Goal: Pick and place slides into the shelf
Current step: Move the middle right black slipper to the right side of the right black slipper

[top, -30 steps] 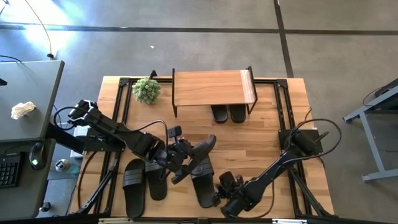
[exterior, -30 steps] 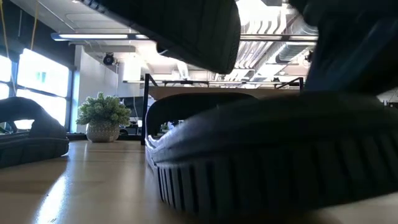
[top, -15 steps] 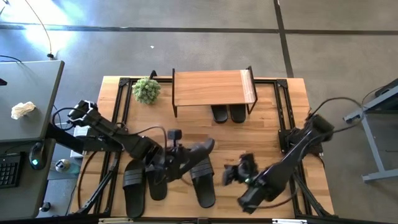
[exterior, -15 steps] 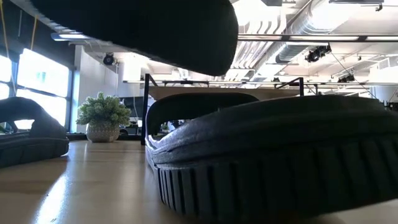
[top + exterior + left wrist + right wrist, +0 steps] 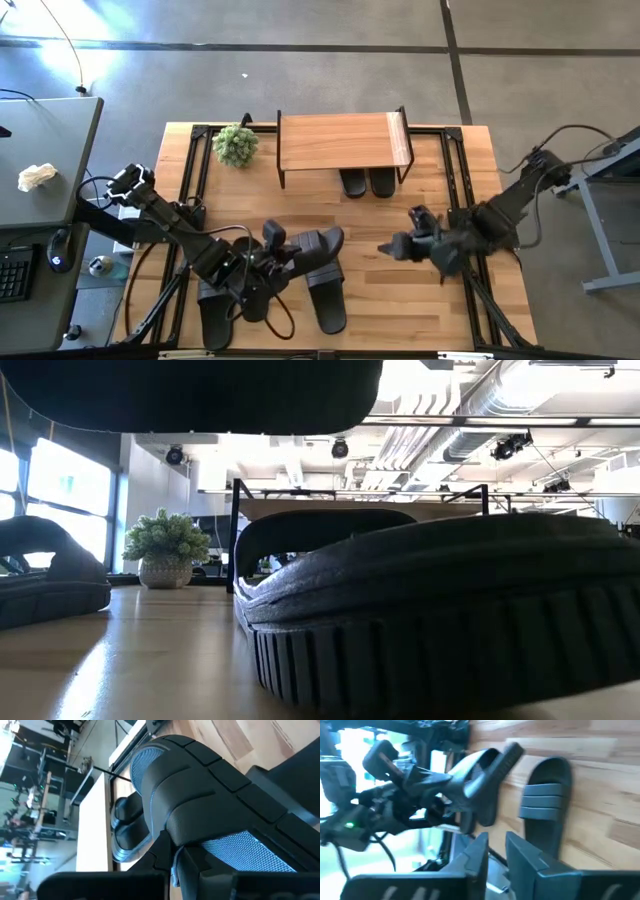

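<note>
While two slides already sit under the shelf, a third, the lifted slide, hangs clear of the table, clamped in the left gripper, which has stayed shut on it and drawn back a little toward the near left. Below it one flat slide lies on the wood, with two more slides beside the left arm. The right gripper has swung up and away from the flat slide to open table near the right edge, holding nothing; its fingers are slightly parted and opening. That likely readies the right gripper to take hold of the lifted slide.
</note>
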Controlling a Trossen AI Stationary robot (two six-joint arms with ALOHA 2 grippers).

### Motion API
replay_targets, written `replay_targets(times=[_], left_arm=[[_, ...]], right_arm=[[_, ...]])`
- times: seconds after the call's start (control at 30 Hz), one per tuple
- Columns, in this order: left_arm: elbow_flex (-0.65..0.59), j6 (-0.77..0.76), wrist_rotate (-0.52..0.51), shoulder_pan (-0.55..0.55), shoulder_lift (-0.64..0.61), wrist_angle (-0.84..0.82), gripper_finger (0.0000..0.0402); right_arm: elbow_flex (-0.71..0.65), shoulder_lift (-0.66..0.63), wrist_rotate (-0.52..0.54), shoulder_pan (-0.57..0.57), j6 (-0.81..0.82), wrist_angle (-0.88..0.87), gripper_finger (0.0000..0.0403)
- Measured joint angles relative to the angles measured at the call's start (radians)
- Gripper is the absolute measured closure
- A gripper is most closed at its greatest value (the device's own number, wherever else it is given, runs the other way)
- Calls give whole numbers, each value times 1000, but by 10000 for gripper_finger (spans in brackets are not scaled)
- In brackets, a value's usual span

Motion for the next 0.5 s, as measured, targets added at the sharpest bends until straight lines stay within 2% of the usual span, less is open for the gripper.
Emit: replay_targets(times=[0.13, 0.3, 0.37, 0.5], left_arm=[[0, 49, -3, -11, 4, 25, 401], [0, 107, -19, -11, 6, 51, 401], [0, 109, -22, -11, 6, 48, 401], [0, 111, -26, -11, 6, 48, 401]], right_arm=[[-134, -46, -168, -117, -71, 237, 298], [-266, -52, -435, -242, -21, 462, 242], [-299, -52, -492, -273, 26, 497, 222], [-342, -51, -538, -321, 63, 524, 192]])
